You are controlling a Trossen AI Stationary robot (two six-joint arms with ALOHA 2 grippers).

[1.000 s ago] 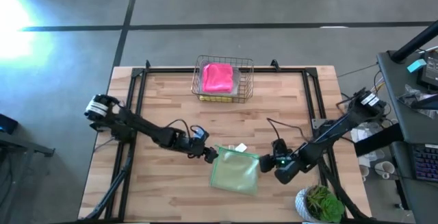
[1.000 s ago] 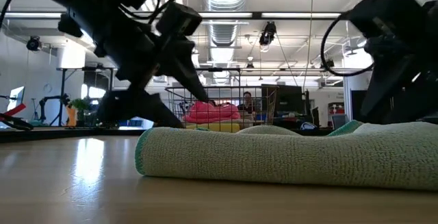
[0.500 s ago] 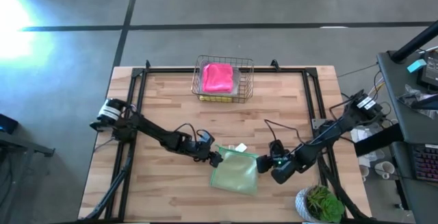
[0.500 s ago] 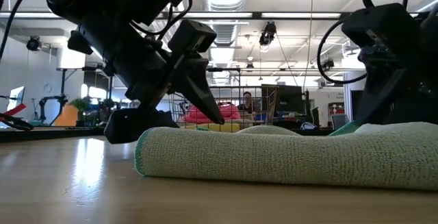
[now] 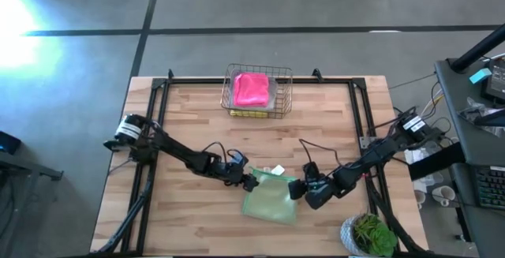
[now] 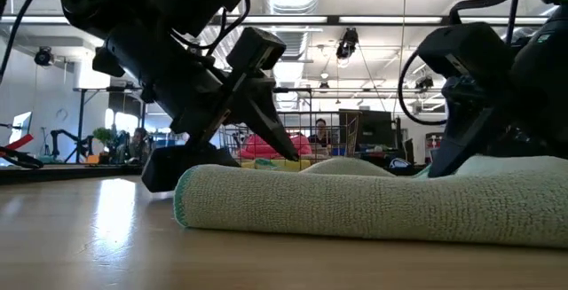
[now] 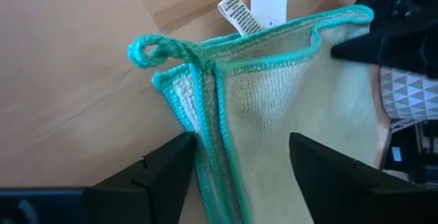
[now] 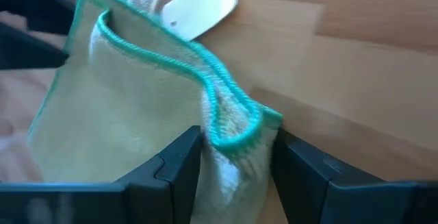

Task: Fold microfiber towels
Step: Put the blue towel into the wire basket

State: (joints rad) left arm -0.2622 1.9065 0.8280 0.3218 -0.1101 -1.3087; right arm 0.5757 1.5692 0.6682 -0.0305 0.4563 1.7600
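Note:
A pale sage green towel [image 5: 271,198] with a teal hem lies folded on the table's near middle, several layers flat on the wood. My left gripper [image 5: 251,182] is open at its far left corner [image 7: 205,114], one finger on each side of the hem. My right gripper [image 5: 296,189] is open at its far right corner [image 8: 236,125], its fingers close on both sides of the corner. A hot pink towel [image 5: 252,89] lies on top in the copper wire basket [image 5: 288,92], with yellow cloth [image 5: 248,114] showing under it. My left gripper comes at the towel's far left corner slanting down from the table's left; whether its fingers [image 7: 164,172] touch the cloth I cannot tell. My right gripper comes slanting down from the table's right; the folded corner [image 8: 239,131] fills most of the gap, and whether the fingers [image 8: 174,162] touch it I cannot tell.
The towel's white tags [image 5: 277,170] stick out on the wood at its far edge. A potted plant [image 5: 369,234] stands at the table's near right corner, close to my right arm. Bare wood lies to the left of the towel and between it and the basket.
My left gripper has gone toward the table's right and down onto the towel's far left corner. My right gripper has gone toward the table's left, up to the towel's far right corner. The towel has stayed where it was.

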